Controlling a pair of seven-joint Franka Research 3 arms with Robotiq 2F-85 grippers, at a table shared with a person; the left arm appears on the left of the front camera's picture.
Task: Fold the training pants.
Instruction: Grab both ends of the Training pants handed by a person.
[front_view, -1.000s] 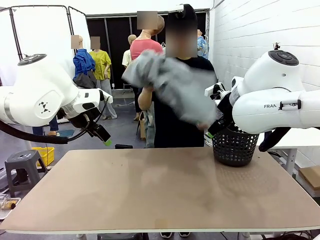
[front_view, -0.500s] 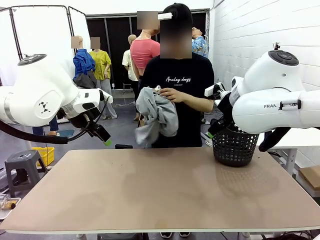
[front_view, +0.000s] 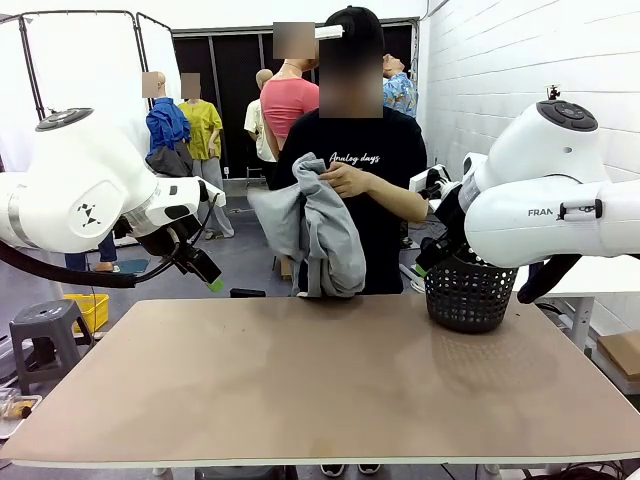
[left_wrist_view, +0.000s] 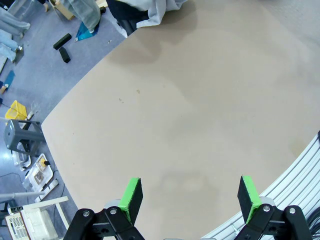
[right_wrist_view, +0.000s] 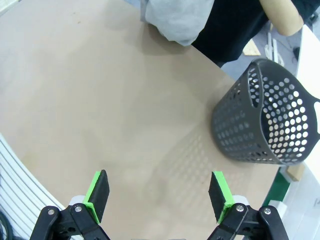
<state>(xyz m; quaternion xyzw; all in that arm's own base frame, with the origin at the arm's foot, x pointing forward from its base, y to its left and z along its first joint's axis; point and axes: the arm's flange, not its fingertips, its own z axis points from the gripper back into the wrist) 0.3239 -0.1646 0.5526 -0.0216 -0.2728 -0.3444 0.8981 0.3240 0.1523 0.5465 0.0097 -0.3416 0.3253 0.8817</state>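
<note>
The training pants (front_view: 322, 235) hang bunched from a person's hand (front_view: 346, 181) at upper centre, seemingly just clear of the table (front_view: 320, 390). The left gripper (left_wrist_view: 189, 189) and right gripper (right_wrist_view: 159, 184) hover wide open over it, a basket (front_view: 470, 296) at right.

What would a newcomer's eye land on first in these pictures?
Light grey soft jersey training pants hang bunched from the person's hand at the table's far edge. A dark perforated plastic basket stands on the brown table near its far right corner. The left gripper and right gripper hover open over the tabletop.
</note>
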